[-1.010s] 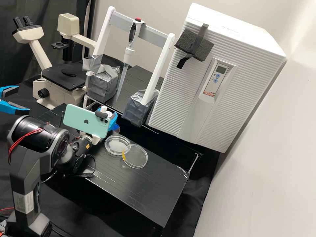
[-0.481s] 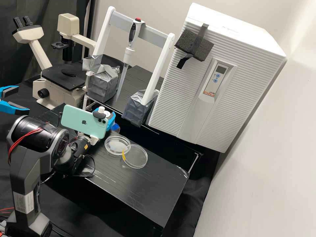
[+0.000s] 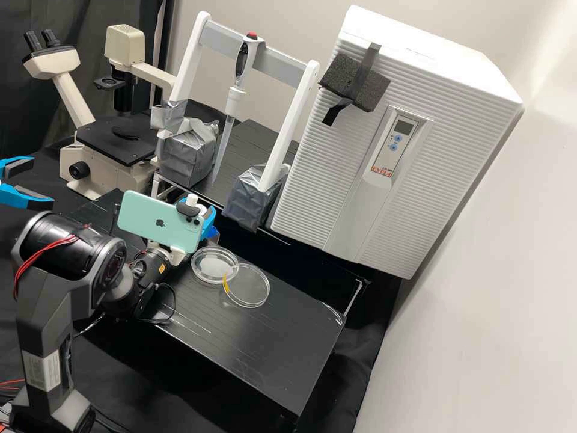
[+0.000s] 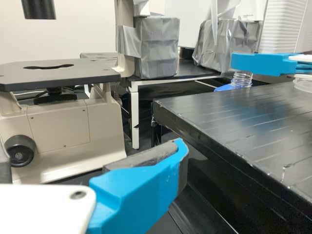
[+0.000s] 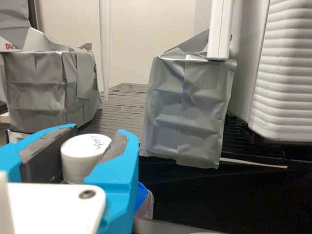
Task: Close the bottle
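Since half a second ago, the right pincer (image 5: 91,137) and the mint-green phone (image 3: 157,221) mounted on its wrist are seen shifted slightly toward the white ribbed cabinet (image 3: 384,138), back to about where they were noted a second ago. No shift is recorded for the left pincer (image 3: 42,181).

Right pincer: the blue fingers are clamped on a white cylindrical cap (image 5: 80,158). The cap is held upright and gripped from both sides by the grey pads.

The clear plastic bottle (image 4: 242,78) is located by the back edge of the black ribbed bench (image 3: 264,343), directly beneath the right pincer. In the left wrist view its threaded neck is seen just below one blue finger. Whether the cap is touching the neck cannot be told.

Left pincer: the fingers are held apart, with nothing between them. It is placed low beside the bench, near the beige microscope (image 3: 90,138).

Two clear round petri dishes (image 3: 247,287) are laid on the bench just beside the right pincer, their rims overlapping.

Behind them a white pipette (image 3: 231,114) is hung upright in a white stand (image 3: 273,60). The stand's feet are wrapped in grey-taped blocks (image 3: 187,150).
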Robot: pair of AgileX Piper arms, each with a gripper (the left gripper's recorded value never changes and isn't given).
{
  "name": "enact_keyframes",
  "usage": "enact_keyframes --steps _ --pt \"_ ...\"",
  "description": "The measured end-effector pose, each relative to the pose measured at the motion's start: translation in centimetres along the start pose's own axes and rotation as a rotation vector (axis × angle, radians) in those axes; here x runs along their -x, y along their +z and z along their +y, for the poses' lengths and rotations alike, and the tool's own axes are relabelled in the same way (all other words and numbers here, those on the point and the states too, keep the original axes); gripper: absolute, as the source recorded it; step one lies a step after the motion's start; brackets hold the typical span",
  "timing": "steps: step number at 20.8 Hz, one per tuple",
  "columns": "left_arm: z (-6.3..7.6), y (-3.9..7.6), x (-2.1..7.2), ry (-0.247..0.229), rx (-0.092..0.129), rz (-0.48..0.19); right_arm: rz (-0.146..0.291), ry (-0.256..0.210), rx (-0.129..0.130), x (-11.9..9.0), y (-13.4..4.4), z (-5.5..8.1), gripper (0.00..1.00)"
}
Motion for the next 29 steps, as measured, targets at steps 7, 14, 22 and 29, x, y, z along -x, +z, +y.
enact_keyframes --steps 7,14,22,29 --pt "0.0 0.0 0.0 0.0 0.0 0.0 -0.008 0.005 0.003 0.01 0.21 0.25 0.0" --pt "0.0 0.0 0.0 0.0 0.0 0.0 -0.027 0.028 0.003 0.09 0.65 0.86 0.0" --pt "0.0 0.0 0.0 0.0 0.0 0.0 -0.028 0.028 0.003 0.09 0.67 0.88 0.0" --pt "0.0 0.0 0.0 0.0 0.0 0.0 -0.001 0.001 -0.001 0.1 -0.1 0.1 0.0"
